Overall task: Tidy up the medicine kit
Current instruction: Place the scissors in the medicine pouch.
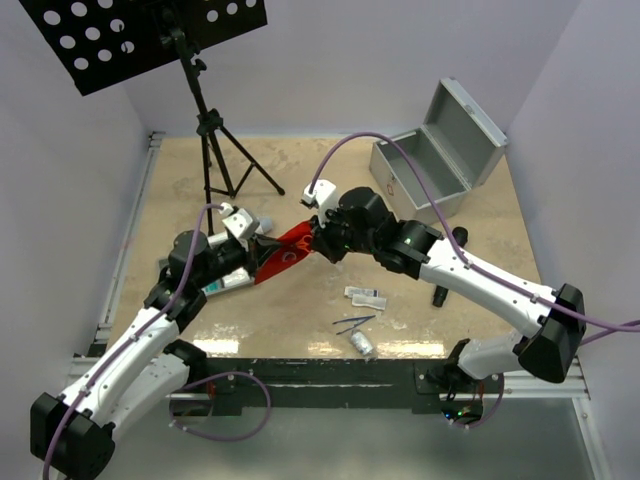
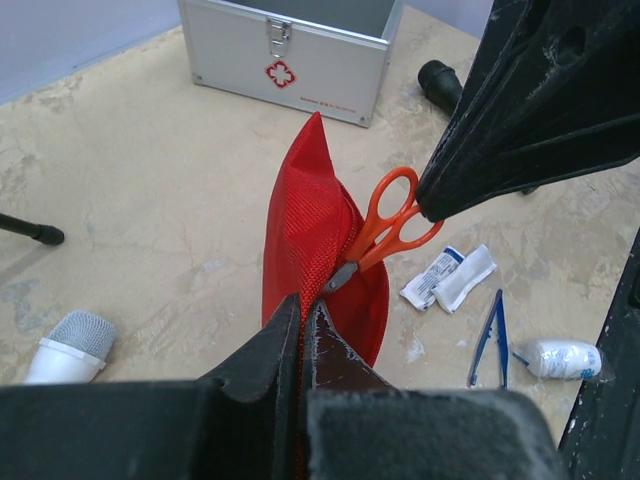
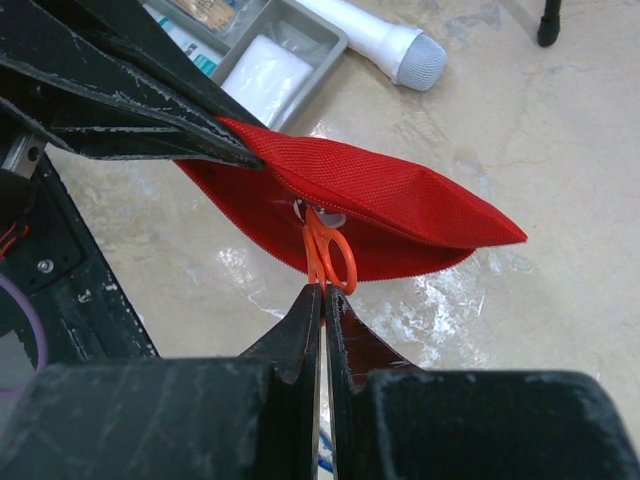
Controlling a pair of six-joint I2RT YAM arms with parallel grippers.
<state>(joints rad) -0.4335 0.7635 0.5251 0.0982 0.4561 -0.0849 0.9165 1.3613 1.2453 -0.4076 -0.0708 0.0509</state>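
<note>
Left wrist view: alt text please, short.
The left tool pinches the near edge of an upright red pouch while the right tool grips orange scissors whose blades are in the pouch's opening. Behind stands the open silver case; blue tweezers, a white roll and packets lie on the table to the right.

White arms [image 1: 135, 355], purple cables [image 1: 352, 142], maybe LED [image 1: 407, 240]

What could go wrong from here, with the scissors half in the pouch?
1. The left tool pinches only one edge of the red pouch. A push on the scissors could tug the pouch free or fold its opening shut.
2. The right tool grips only the handle loops, at its very tips, so the scissors may pivot or slip.
3. The two tools sit close together and could bump.
</note>
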